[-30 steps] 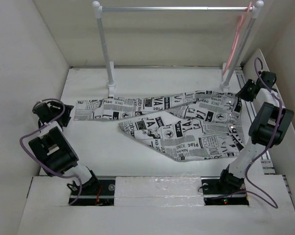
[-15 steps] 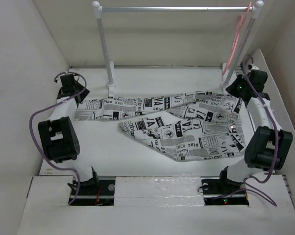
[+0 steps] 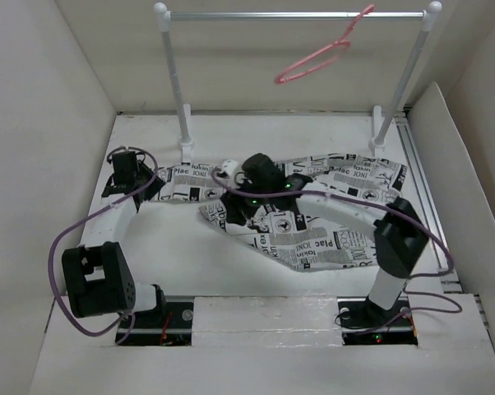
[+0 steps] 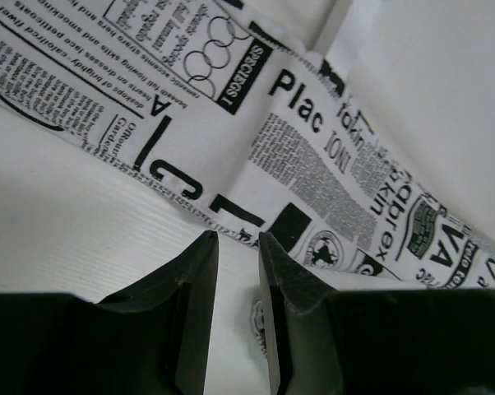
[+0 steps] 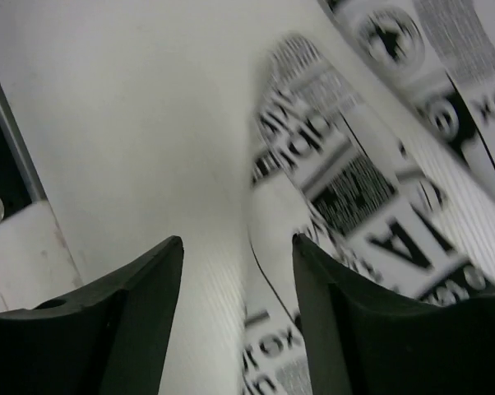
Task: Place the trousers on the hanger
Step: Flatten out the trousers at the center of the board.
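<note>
trousers: soft white cloth trousers printed with black newspaper text (image 3: 313, 222), lying flat on the white desk (image 3: 173, 247). One leg stretches left, the other is folded toward the near right.
hanger: thin pink plastic hanger (image 3: 313, 56), hooked on the white-and-silver rail (image 3: 256, 15) at the back, right of centre. Its frame is tilted out to the left, well apart from the trousers.
left end effector (image 4: 233, 239): fingers almost together with a thin gap, nothing seen between them. The tips are just at the hem of the left leg end, well above the desk.
right end effector (image 5: 235, 247): fingers apart, holding nothing. The wrist view is blurred, with a trouser edge and bare desk below.
right arm: reaches left across the trousers, wrist over their middle.
</note>
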You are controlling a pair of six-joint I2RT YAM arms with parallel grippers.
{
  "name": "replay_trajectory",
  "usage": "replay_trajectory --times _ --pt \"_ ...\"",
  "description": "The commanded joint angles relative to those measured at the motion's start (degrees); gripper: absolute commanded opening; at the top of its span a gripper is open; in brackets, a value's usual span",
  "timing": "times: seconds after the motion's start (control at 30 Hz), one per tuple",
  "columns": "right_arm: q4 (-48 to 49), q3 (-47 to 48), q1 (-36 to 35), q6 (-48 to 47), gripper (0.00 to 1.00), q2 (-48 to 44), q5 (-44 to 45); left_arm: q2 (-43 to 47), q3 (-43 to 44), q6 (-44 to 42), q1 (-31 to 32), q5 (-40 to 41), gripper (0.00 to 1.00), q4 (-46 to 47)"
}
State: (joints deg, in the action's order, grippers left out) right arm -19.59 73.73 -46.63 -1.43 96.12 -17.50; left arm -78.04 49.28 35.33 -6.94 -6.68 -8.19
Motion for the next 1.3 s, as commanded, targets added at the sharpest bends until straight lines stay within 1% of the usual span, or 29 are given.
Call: replay_trajectory --times 0.0,0.03,0.1,0.17,0.2,0.27,0.33,0.47,0.5,0.53,0.57,0.6,0.63,0.67,0.7,0.73,0.8,0.83,0.9,0.93,0.97,1.03,1.07,1.1,1.13,1.17,1.2,1.27 --pt "-3.17 12.03 -4.25 -5.95 0.62 6.52 3.78 4.73 2.57 1.14 0.08 -3.25 0.23 0.98" --pt "-4.13 14.05 -5.91 -6.21 0.62 10.02 3.61 5.61 3.19 1.14 0.08 -3.43 0.25 1.15" --pt "-5.10 16.61 -7.50 -6.57 0.63 12.25 5.53 7.11 4.94 1.32 0.08 -3.87 0.27 0.46" --pt "-4.84 15.48 -9.44 -6.39 0.63 13.13 6.42 7.46 6.00 0.71 0.08 -4.48 0.28 -0.34" --pt "-4.14 12.69 -9.44 -5.87 0.63 12.96 7.12 7.55 5.92 0.62 0.08 -4.75 0.28 -0.51" --pt "-1.07 9.78 -10.84 -4.20 0.63 12.17 7.91 8.08 5.48 0.61 0.08 -4.84 0.28 -0.52" --pt "0.25 7.14 -10.85 -2.97 0.63 12.43 10.63 8.43 4.17 0.70 0.08 -5.36 0.28 0.01" --pt "1.31 7.03 -10.85 -3.49 0.64 15.32 15.64 9.39 3.11 0.44 0.08 -6.15 0.27 0.01" --pt "0.79 7.82 -10.85 -3.66 0.63 17.33 16.78 9.48 3.19 0.27 0.08 -5.81 0.27 -0.34" --pt "-0.08 8.44 -10.85 -3.67 0.60 18.13 17.14 9.57 3.28 -0.08 0.08 -5.54 0.27 -0.69" --pt "-0.18 8.62 -10.85 -3.32 0.40 18.49 17.14 9.75 3.46 -0.35 0.08 -5.37 0.27 -0.95" --pt "0.25 8.18 -10.85 -2.53 0.30 17.97 17.14 9.66 3.89 -0.53 0.08 -5.28 0.27 -1.56" --pt "0.69 7.22 -11.63 -2.18 0.18 17.10 19.23 9.84 4.16 -0.96 0.08 -5.10 0.27 -1.83" --pt "0.79 5.47 -11.64 -2.00 0.00 15.61 19.43 10.10 4.34 -1.14 0.08 -4.84 0.28 -2.27" --pt "0.44 4.59 -12.42 -2.00 0.00 14.03 19.26 10.27 4.77 -1.40 0.08 -4.49 0.28 -2.88" --pt "0.09 3.62 -13.82 -2.34 0.00 9.31 18.91 10.45 4.86 -1.58 0.08 -4.31 0.28 -2.98" --pt "-3.76 2.56 -15.41 -3.48 0.00 3.76 17.94 10.72 5.56 -2.46 0.08 -3.70 0.28 -3.85" --pt "-5.35 2.64 -17.33 -5.06 0.00 -2.71 16.11 10.80 5.83 -2.90 0.08 -3.17 0.28 -4.20" --pt "-9.82 2.99 -18.93 -6.73 0.00 -9.68 14.34 10.63 6.79 -3.95 0.08 -2.38 0.28 -5.43" --pt "-10.63 2.73 -18.93 -6.83 0.00 -13.20 13.81 10.54 7.23 -4.30 0.08 -2.29 0.28 -5.70" --pt "-10.90 2.03 -18.93 -6.40 0.00 -19.50 13.46 10.28 7.59 -4.57 0.08 -2.20 0.28 -6.05" --pt "-13.10 1.50 -18.24 -6.21 0.00 -24.29 6.98 10.01 8.90 -5.27 0.08 -1.50 0.28 -7.54" --pt "-12.49 0.54 -17.27 -6.39 0.00 -28.57 4.34 9.75 9.43 -5.53 0.08 -1.15 0.29 -7.98" --pt "-10.66 -2.69 -16.39 -6.13 0.00 -30.27 -0.39 9.40 10.39 -5.97 0.08 -0.36 0.32 -9.29" --pt "-9.86 -4.28 -15.08 -5.52 0.00 -31.59 -1.56 9.40 10.92 -6.41 0.08 0.08 0.32 -9.83" --pt "-9.15 -6.13 -13.41 -4.73 0.00 -32.39 -2.01 8.88 11.28 -6.68 0.08 0.43 0.35 -10.01" --pt "-8.01 -7.63 -9.48 -3.42 0.00 -31.70 -1.67 8.44 12.32 -7.03 0.08 0.87 0.37 -11.40" --pt "-6.95 -11.14 -4.72 -2.53 0.01 -28.28 -0.88 7.12 13.03 -7.38 0.08 1.23 0.40 -12.64"
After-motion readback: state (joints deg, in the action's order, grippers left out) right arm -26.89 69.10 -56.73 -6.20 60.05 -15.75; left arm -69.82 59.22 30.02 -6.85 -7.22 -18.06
